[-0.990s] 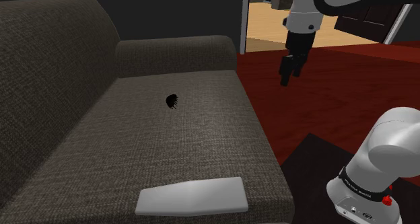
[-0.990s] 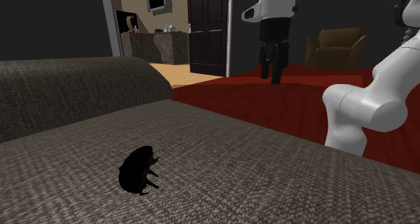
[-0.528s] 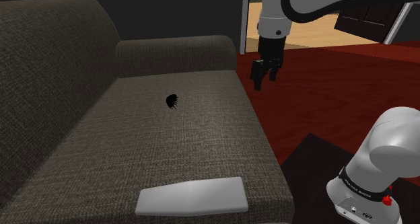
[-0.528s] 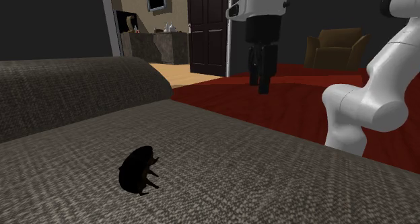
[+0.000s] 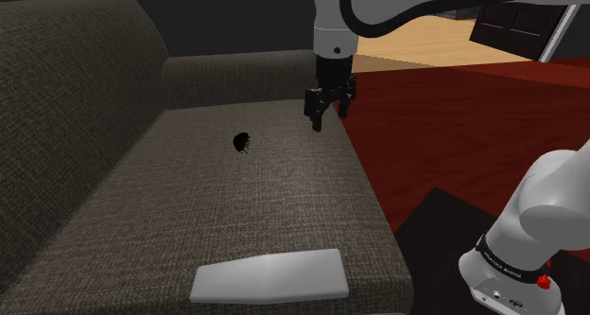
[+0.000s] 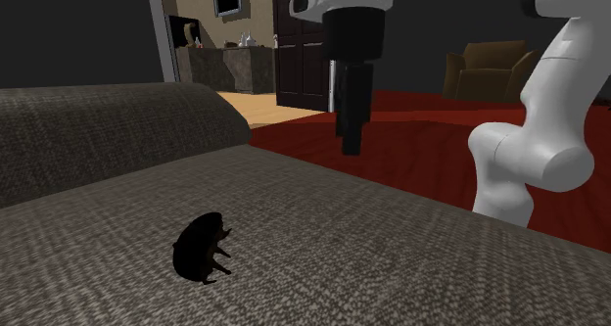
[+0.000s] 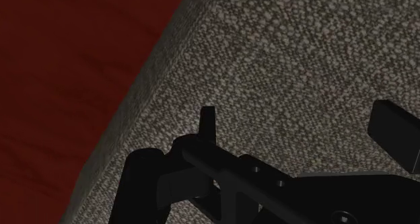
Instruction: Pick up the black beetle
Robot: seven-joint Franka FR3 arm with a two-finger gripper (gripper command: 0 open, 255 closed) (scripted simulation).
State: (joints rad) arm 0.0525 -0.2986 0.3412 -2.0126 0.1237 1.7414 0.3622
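Gripper (image 5: 326, 114), fingers spread and empty, has shifted from over the red floor (image 5: 454, 124) to above the sofa seat (image 5: 236, 218) edge; black beetle (image 5: 242, 143) lies untouched mid-cushion, well apart, so the approach is unfinished.

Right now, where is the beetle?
In the shoulder view the beetle lies on the sofa seat, left of the gripper, near the armrest.

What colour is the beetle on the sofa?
The beetle is black, clearest in the second exterior view.
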